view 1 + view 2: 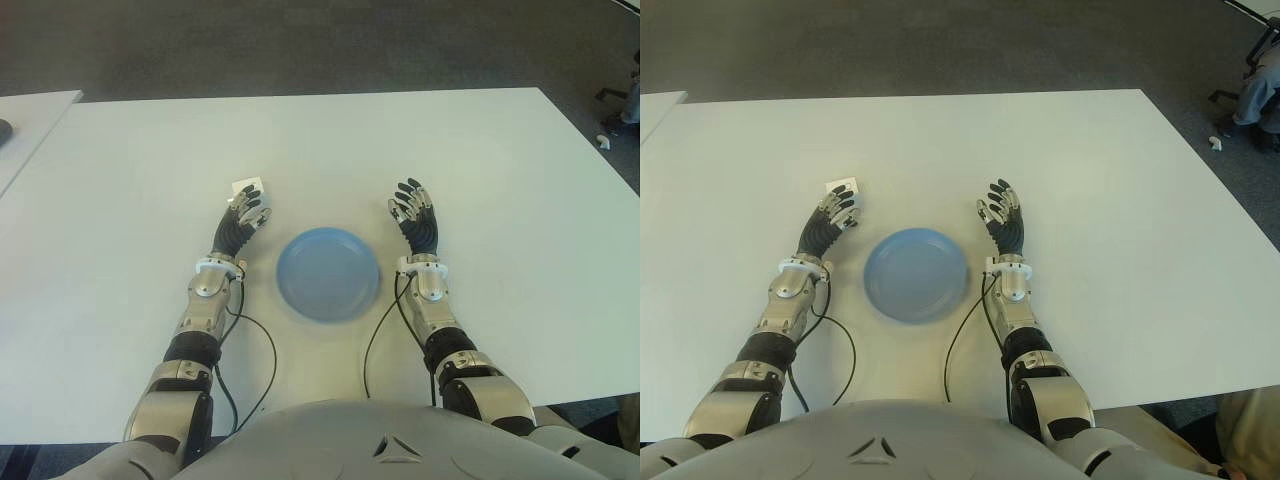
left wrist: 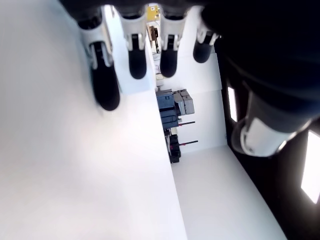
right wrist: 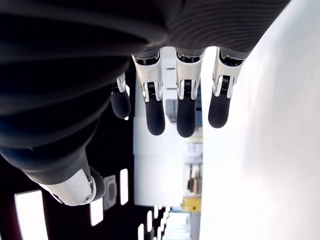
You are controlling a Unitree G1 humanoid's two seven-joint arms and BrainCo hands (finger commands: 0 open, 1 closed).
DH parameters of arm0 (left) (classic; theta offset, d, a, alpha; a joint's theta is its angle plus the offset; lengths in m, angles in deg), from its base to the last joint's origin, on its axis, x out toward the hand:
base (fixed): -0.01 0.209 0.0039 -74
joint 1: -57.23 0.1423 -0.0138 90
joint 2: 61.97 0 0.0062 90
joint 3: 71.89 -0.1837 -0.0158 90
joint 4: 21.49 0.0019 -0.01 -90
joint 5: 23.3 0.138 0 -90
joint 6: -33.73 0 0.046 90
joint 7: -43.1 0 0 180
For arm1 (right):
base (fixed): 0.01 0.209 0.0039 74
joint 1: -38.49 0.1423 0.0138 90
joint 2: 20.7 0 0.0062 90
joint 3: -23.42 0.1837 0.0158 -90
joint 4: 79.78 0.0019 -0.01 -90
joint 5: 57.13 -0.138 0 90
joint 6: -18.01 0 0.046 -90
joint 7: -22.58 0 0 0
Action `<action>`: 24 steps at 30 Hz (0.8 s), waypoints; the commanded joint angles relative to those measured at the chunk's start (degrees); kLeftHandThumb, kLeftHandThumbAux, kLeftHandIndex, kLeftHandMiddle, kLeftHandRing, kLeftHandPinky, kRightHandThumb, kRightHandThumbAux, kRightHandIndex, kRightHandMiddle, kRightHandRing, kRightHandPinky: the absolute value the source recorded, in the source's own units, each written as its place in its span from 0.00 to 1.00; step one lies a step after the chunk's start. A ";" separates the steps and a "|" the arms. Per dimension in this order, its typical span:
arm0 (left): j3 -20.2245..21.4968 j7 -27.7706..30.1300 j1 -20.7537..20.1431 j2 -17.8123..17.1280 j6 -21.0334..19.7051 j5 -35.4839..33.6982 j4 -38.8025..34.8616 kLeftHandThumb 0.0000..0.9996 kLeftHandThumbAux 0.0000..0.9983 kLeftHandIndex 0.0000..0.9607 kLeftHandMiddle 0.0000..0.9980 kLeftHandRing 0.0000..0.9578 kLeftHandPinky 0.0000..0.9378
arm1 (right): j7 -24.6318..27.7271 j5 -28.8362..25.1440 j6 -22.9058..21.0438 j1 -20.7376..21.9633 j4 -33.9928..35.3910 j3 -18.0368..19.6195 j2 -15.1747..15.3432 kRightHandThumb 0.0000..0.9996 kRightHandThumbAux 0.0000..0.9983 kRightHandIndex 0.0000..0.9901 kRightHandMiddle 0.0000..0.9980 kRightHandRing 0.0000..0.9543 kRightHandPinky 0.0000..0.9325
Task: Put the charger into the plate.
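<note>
Plate (image 1: 328, 274) is plain light blue, table (image 1: 500, 180) is white, and the charger (image 1: 249, 187) is white too (barely stands out). Both hands, left (image 1: 243, 220) and right (image 1: 414, 215), are black and silver with black fingertips.

No text, label, brand, number or sign can be read on anything here
</note>
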 commanded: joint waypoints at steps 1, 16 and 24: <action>-2.41 0.28 3.40 -3.11 -5.71 4.59 -5.45 0.03 0.60 0.12 0.22 0.25 0.32 | -0.45 1.63 -3.42 -10.23 -7.27 -0.62 -0.65 0.08 0.68 0.14 0.23 0.23 0.25; -8.55 -1.88 1.91 -12.02 -19.31 23.19 -23.97 0.00 0.58 0.31 0.41 0.43 0.45 | -0.03 1.04 -4.05 -9.98 -7.13 -0.23 -0.56 0.08 0.68 0.14 0.24 0.24 0.25; -10.02 -6.56 1.17 -12.64 -22.54 30.83 -27.31 0.00 0.57 0.36 0.42 0.44 0.43 | -0.18 1.23 -3.97 -10.01 -7.22 -0.26 -0.32 0.08 0.68 0.13 0.24 0.24 0.25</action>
